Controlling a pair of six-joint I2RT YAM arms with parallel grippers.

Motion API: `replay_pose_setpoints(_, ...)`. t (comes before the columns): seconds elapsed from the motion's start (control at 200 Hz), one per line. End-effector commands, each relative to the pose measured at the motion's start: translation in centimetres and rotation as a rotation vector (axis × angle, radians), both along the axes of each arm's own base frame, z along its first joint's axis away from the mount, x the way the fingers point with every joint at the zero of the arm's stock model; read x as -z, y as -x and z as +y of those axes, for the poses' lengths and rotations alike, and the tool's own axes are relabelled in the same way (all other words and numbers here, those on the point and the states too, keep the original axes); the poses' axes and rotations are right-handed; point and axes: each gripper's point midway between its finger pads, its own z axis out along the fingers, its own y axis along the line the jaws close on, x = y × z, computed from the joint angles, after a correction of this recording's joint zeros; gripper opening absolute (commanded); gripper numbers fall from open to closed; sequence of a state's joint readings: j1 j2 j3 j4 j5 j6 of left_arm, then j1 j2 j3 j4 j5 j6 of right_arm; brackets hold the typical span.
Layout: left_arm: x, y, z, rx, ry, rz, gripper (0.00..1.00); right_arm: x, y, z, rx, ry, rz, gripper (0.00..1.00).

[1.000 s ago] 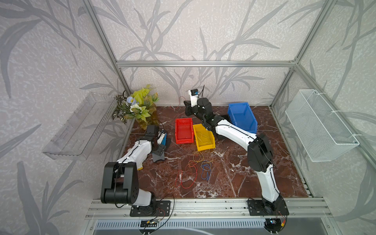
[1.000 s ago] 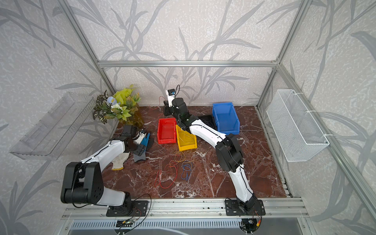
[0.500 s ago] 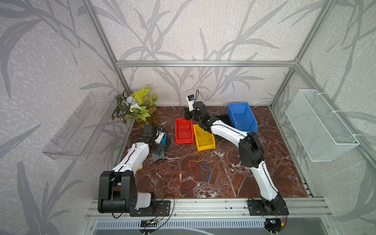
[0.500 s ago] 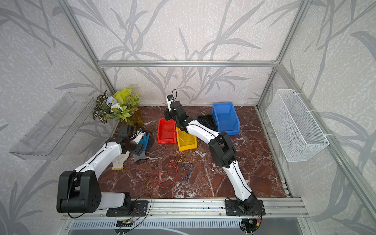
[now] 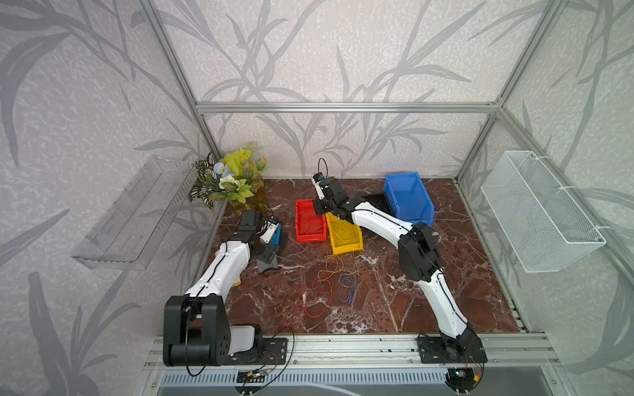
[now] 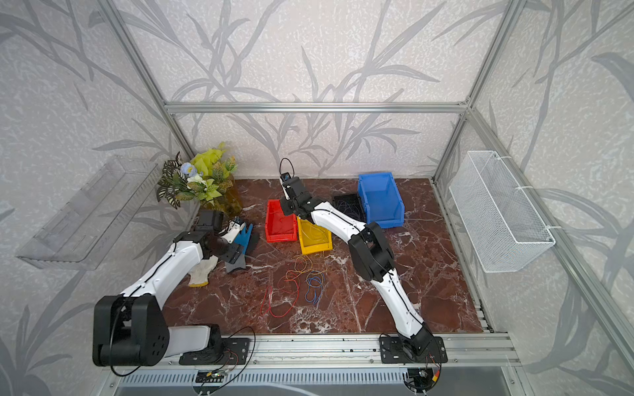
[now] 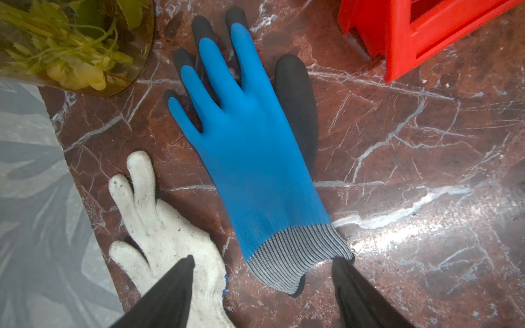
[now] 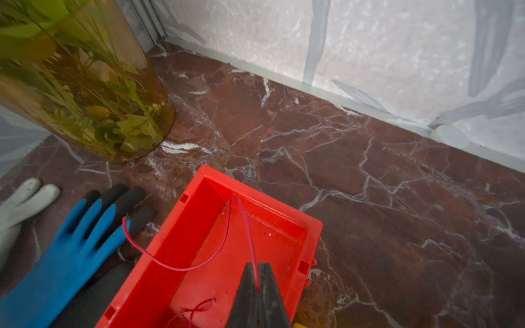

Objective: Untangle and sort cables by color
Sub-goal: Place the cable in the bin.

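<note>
Thin red cable (image 8: 246, 238), one springy loop, pinched in clenched right pincer (image 8: 257, 267) over glossy red plastic bin (image 8: 264, 200). Red-orange-blue tangle (image 5: 326, 281) lies nearer, mid veined marble table (image 5: 394, 301). Left pincer (image 7: 261, 264) released, spread above rubbery blue glove (image 7: 250, 159), left.

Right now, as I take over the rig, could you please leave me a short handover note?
Right gripper: shut on a red cable over the red bin; the cable's free end hangs outside the bin wall.
Left gripper: open, empty, above the blue glove.
Done: another red cable lies in the red bin, yellow ones in the yellow bin, some in the black bin.
To do: drop the held cable fully inside, then sort the loose red, orange and blue tangle on the table.
</note>
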State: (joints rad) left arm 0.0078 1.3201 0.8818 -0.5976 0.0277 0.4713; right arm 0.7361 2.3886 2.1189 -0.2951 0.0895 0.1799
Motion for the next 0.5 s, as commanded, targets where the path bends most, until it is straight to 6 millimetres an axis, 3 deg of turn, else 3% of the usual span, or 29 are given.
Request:
replay_pose_setpoints(0.0, -1.2, 0.1, -0.1, 0.013, 0.008, -0.012, 0.79, 2.5, 1.5, -0.6, 0.010, 0.177, 0.050, 0.00)
replay_pose_setpoints(0.255, -1.5, 0.3, -0.3, 0.021, 0.012, -0.013, 0.79, 4.8, 1.1, -0.8, 0.030, 0.312, 0.104, 0.00)
replay_pose_setpoints(0.495, -2.1, 0.4, -0.8, 0.040, 0.039, -0.005, 0.79, 5.5, 1.3, -0.1, 0.007, 0.291, 0.129, 0.15)
